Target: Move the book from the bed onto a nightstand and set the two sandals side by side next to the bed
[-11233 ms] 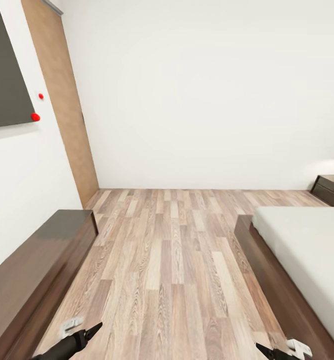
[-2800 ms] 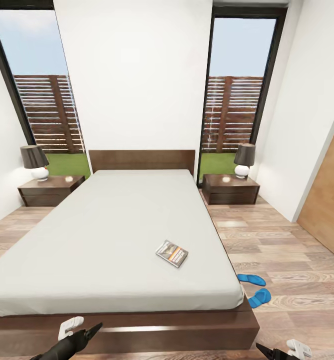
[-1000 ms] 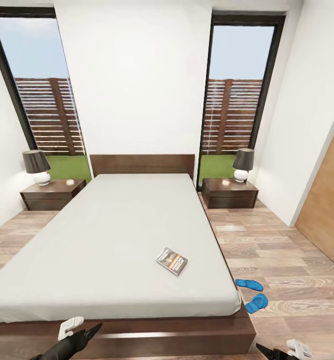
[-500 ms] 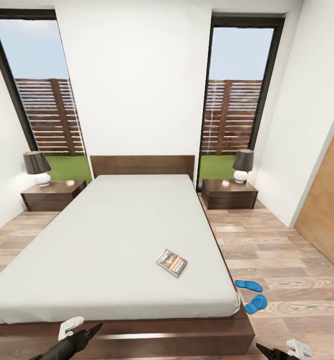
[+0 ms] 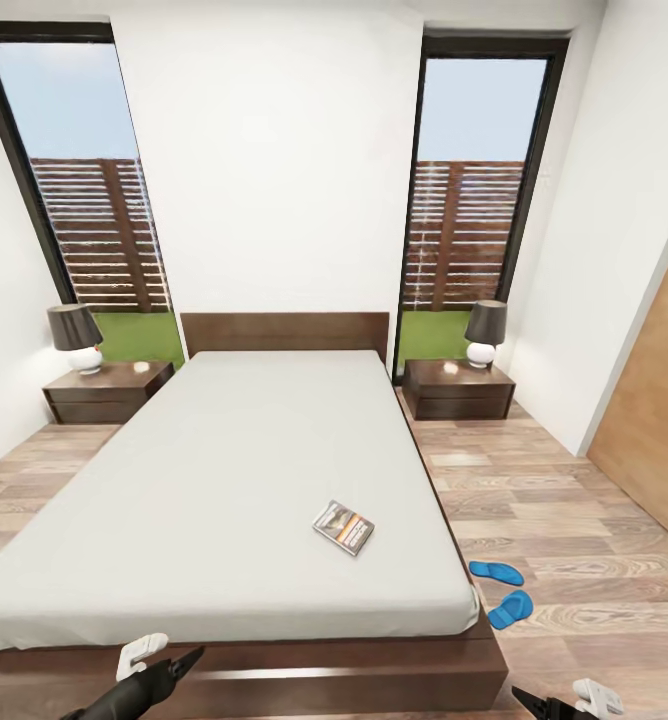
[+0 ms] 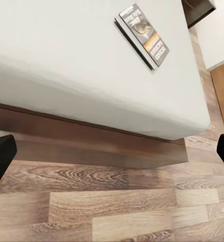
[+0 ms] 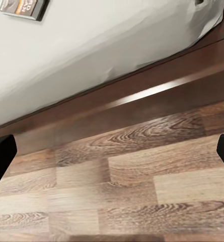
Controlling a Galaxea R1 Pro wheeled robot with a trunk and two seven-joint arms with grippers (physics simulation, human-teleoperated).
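The book (image 5: 343,527) lies flat on the white bed (image 5: 224,470), near its right edge and towards the foot. Two blue sandals (image 5: 496,573) (image 5: 510,608) rest on the floor just right of the bed's foot corner, slightly apart and at an angle to each other. One nightstand (image 5: 109,390) stands left of the headboard, the other nightstand (image 5: 458,388) right of it. My left gripper (image 5: 159,665) and right gripper (image 5: 559,700) hang low before the foot of the bed, both open and empty. The left wrist view holds the book (image 6: 143,35); the right wrist view catches the book's corner (image 7: 23,8).
Each nightstand carries a lamp (image 5: 74,336) (image 5: 485,330). A wooden door (image 5: 654,430) lines the right wall. The dark bed frame (image 5: 354,680) juts out at the foot. Plank floor (image 5: 564,500) runs along the bed's right side to the nightstand.
The view swung from a bare wall to the bed earlier; over the last second it shifted only slightly. The book, sandals and both grippers have stayed put.
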